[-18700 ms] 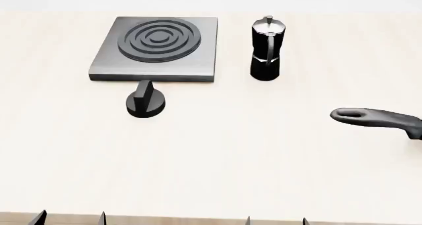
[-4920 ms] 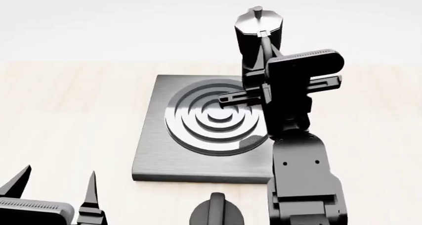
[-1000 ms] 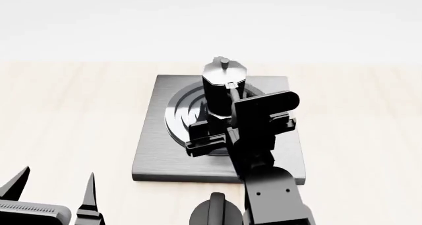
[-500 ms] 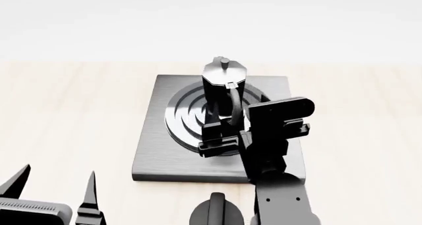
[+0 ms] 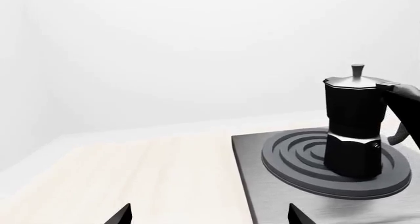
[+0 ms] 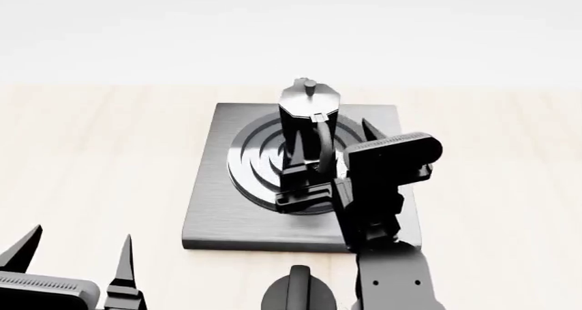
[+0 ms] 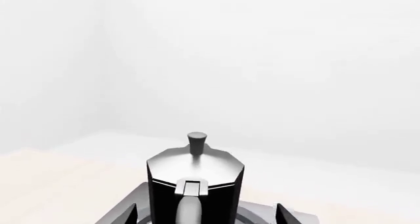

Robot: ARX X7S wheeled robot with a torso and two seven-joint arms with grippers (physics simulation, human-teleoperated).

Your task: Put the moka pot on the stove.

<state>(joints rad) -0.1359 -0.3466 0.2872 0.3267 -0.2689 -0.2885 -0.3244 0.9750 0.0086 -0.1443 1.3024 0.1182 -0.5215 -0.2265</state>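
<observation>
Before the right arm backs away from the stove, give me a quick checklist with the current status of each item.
1. Moka pot sits on the stove, over the rings: ok.
2. Pot upright, lid on top: ok in the left wrist view.
3. Right end effector released: ok, its fingers stand either side of the pot's handle with gaps showing in the right wrist view.
4. Fingertips clear of the handle for a straight pull-back: cannot tell; they flank it closely.
5. Left end effector open and well apart from the stove: ok.
6. Knob in front of the stove, near the right arm's path: cannot tell.
</observation>
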